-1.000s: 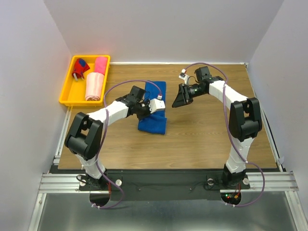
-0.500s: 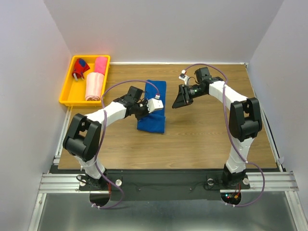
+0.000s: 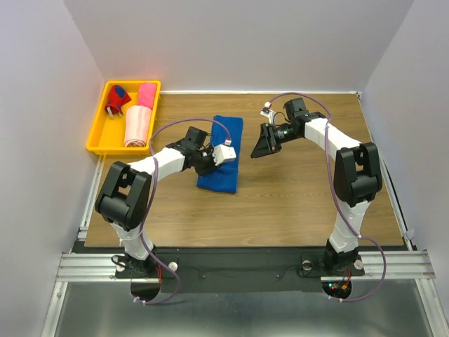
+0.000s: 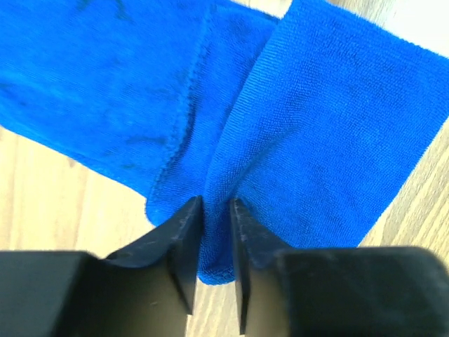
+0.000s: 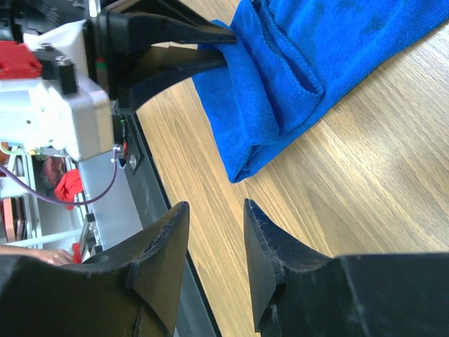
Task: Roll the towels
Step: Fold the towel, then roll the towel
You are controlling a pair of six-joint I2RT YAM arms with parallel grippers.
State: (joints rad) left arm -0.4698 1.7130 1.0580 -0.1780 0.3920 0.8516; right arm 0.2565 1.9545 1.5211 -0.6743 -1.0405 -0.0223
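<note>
The left arm (image 3: 165, 160), based at seven o'clock in the top view, and the right arm (image 3: 324, 132), based at five o'clock, share glossy white rounded shells and bulky black joint housings. A thin purple cable (image 3: 298, 93) loops along each. The left gripper (image 4: 216, 203) has matte black wedge-shaped fingers (image 4: 175, 246) and a white boxy wrist camera (image 5: 56, 130). Red and green indicator lights (image 3: 337, 286) glow at the right base.

Bright, even overhead light fills the top view, leaving soft shadows under the arms (image 3: 168, 160) on the wooden table (image 3: 280, 203). Both wrist views show dark, soft-focus fingers (image 4: 179, 246) at the bottom; the blue towel (image 4: 323, 126) is crisp.
</note>
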